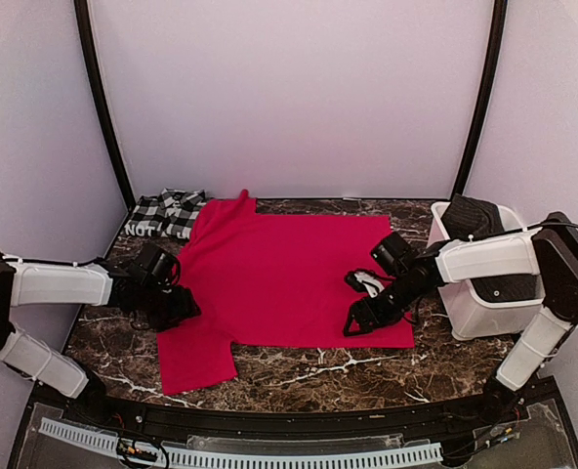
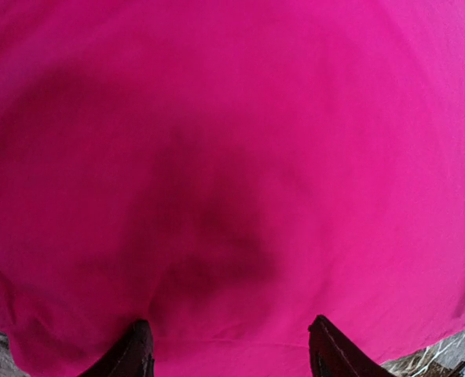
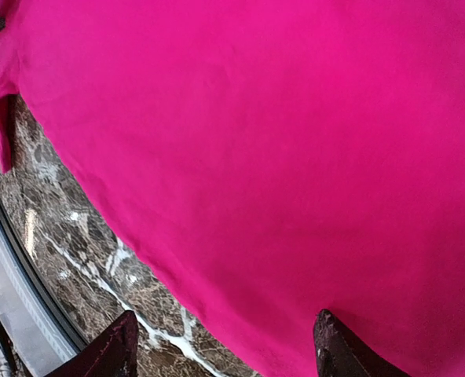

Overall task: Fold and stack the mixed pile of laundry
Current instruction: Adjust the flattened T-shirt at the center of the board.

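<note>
Fingers [image 2: 134, 353], both pairs, gape over red garment [image 1: 299, 274].

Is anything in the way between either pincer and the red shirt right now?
Nothing visible. The left pincer is open over the left side of the red garment; the right pincer is open over its near right hem.

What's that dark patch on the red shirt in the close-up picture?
Left wrist view: it's a soft shadow on the red shirt, right in front of the open left gripper, probably cast by it. Right wrist view: the shirt is evenly lit, no patch.
</note>
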